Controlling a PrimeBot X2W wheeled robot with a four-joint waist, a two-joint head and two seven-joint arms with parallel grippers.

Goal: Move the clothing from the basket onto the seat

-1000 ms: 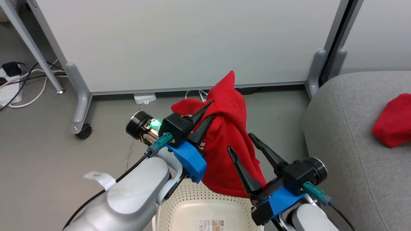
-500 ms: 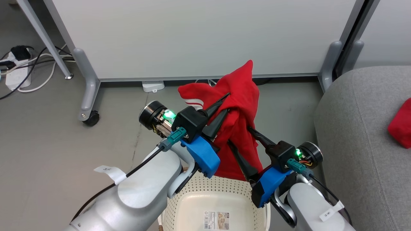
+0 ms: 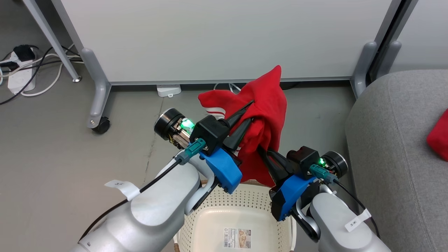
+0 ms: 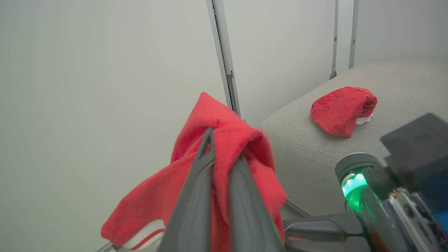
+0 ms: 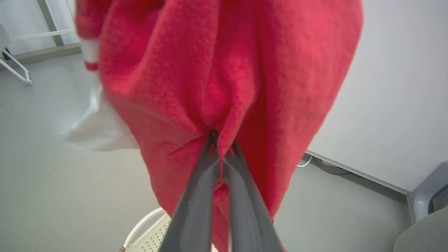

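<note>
A red garment [image 3: 266, 105] with a white striped cuff hangs in the air above the cream basket [image 3: 210, 210], whose floor shows a barcode sticker. My left gripper [image 3: 251, 111] is shut on the garment's upper fold, its tips pinching the cloth [image 4: 224, 140]. Lower down, my right gripper [image 3: 262, 151] is shut on a bunched part of the same garment [image 5: 217, 70], its tips buried in the fabric [image 5: 222, 140]. To the right is the grey seat [image 3: 392, 157], with a second red garment [image 3: 439, 136] lying on it [image 4: 341, 110].
A white partition panel on castor feet [image 3: 98, 119] stands behind the basket. Cables and a power strip [image 3: 17, 77] lie on the floor at far left. Grey floor surrounds the basket. The basket's rim [image 5: 147, 227] shows below the hanging cloth.
My right gripper was open beside the garment and has closed on its lower part. The head view has shifted, so the seat sits further right in the picture.
</note>
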